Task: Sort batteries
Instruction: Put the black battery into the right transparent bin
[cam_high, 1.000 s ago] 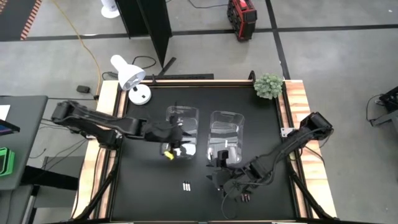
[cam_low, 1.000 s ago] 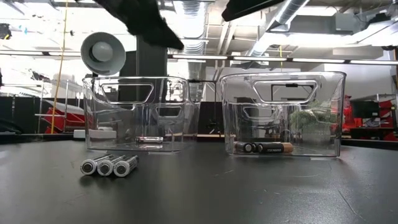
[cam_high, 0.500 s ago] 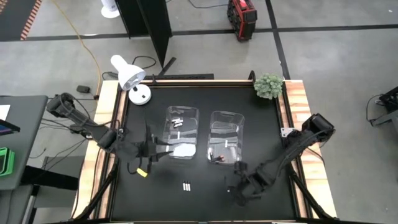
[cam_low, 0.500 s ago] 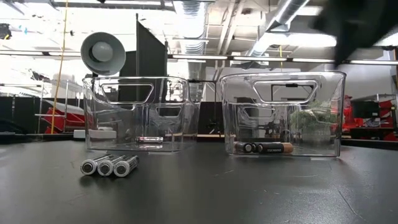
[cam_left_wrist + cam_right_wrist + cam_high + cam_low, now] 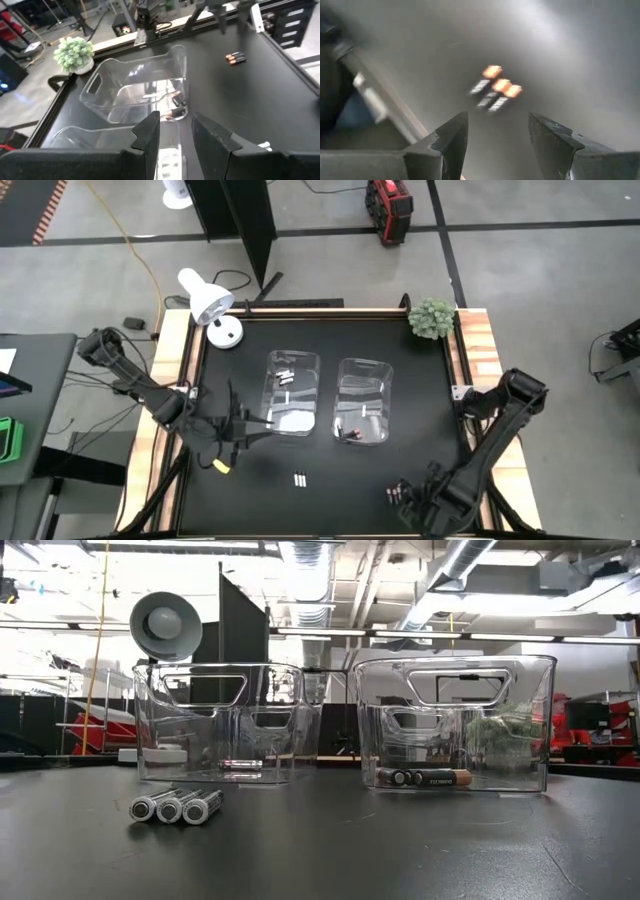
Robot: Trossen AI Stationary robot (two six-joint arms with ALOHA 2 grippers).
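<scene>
We see both arms pulled back from the bins (image 5: pixel 293 392): left gripper (image 5: pixel 235 430) and right gripper (image 5: pixel 415 502) part open, empty.

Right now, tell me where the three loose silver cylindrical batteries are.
The three silver cylindrical batteries lie side by side on the black table, in front of the left clear plastic bin, nearer the table's front edge.

— How's the light?
— Bright and even; ceiling lights (image 5: pixel 310 555) glare white in the low view.
— Any blur?
— The right wrist view smears, batteries (image 5: pixel 495 92) glowing orange streaks.
</scene>
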